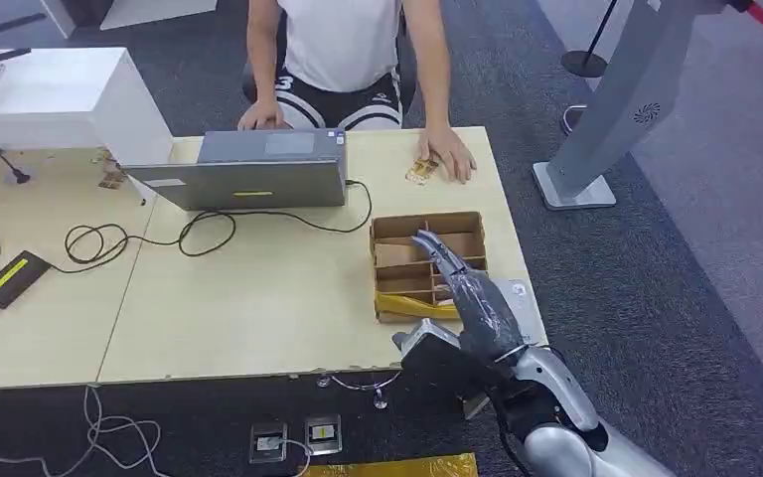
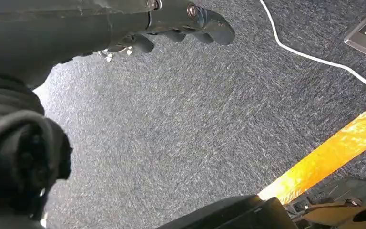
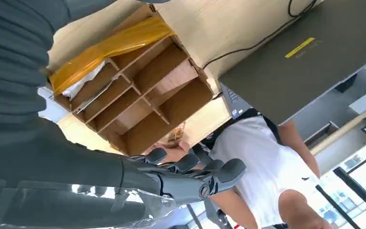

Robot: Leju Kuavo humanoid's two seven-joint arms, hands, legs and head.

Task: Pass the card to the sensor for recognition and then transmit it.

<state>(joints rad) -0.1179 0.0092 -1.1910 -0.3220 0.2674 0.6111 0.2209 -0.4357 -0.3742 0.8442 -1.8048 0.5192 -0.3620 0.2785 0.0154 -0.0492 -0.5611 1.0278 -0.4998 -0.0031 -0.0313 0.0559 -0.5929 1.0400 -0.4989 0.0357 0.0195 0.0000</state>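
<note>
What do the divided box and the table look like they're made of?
Box: looks like brown corrugated cardboard, matte, with thin slotted dividers and yellowish tape along one edge. Table: pale smooth top, probably laminate or wood-effect board; a seam splits it into two panels. I cannot tell the core material.

Matt cardboard box (image 1: 427, 260), pale wood-look table (image 1: 258, 298)

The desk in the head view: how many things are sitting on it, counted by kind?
Laptop: 1
Cardboard divider box: 1
Black power brick: 1
White box: 1
Card by the person's hand: 1
Pale flat plate: 1
Total: at least 6
</note>
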